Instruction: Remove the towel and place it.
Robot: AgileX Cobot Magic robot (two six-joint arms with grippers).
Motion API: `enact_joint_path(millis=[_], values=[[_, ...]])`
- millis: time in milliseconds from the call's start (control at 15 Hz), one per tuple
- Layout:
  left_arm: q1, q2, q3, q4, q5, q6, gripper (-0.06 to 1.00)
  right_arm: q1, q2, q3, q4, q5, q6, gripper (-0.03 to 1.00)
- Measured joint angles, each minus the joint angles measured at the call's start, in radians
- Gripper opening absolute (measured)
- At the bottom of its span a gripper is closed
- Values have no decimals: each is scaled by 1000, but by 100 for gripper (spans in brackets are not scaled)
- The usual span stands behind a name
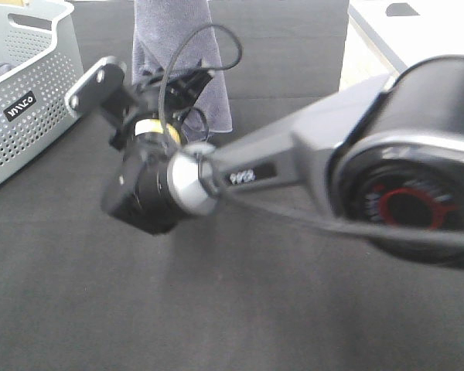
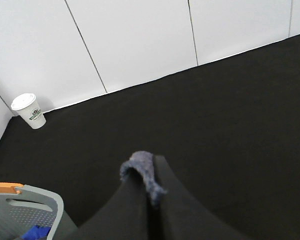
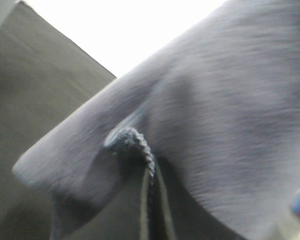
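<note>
The greyish-lavender towel (image 1: 174, 31) hangs in the air above the black table, its top out of the exterior view. My right gripper (image 1: 187, 83) reaches across the middle to the towel's lower part. In the right wrist view the towel (image 3: 230, 100) fills the picture, and the right gripper (image 3: 147, 172) is shut on a bunched bit of its hem. In the left wrist view my left gripper (image 2: 145, 175) is shut on a small fold of the towel (image 2: 140, 165). The left gripper does not show in the exterior view.
A grey perforated basket (image 1: 31, 85) stands at the table's left edge and also shows in the left wrist view (image 2: 40, 200), with something blue (image 2: 35, 233) inside. A white paper cup (image 2: 29, 111) stands at a table corner by the wall. A white surface (image 1: 417, 23) lies at the back right.
</note>
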Motion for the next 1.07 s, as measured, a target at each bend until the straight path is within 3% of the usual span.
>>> enact_joint_path(millis=[133, 467, 600, 800, 867, 933, 1067], values=[[38, 0, 0, -48, -65, -9, 0, 16, -85, 6, 148, 37, 2, 2], [165, 0, 0, -235, -86, 33, 0, 6, -322, 180, 188, 696, -3, 2], [202, -11, 0, -319, -94, 80, 0, -52, -408, 281, 190, 934, -9, 2], [266, -44, 0, -504, -85, 233, 0, -204, -542, 395, 204, 1261, 34, 2], [305, -51, 0, -586, -63, 305, 0, -260, -578, 411, 188, 1356, 77, 2], [319, -52, 0, -612, -53, 334, 0, -322, -610, 413, 139, 1452, 140, 2], [375, -52, 0, -695, 16, 422, 0, -425, -676, 413, -47, 1613, 311, 2]])
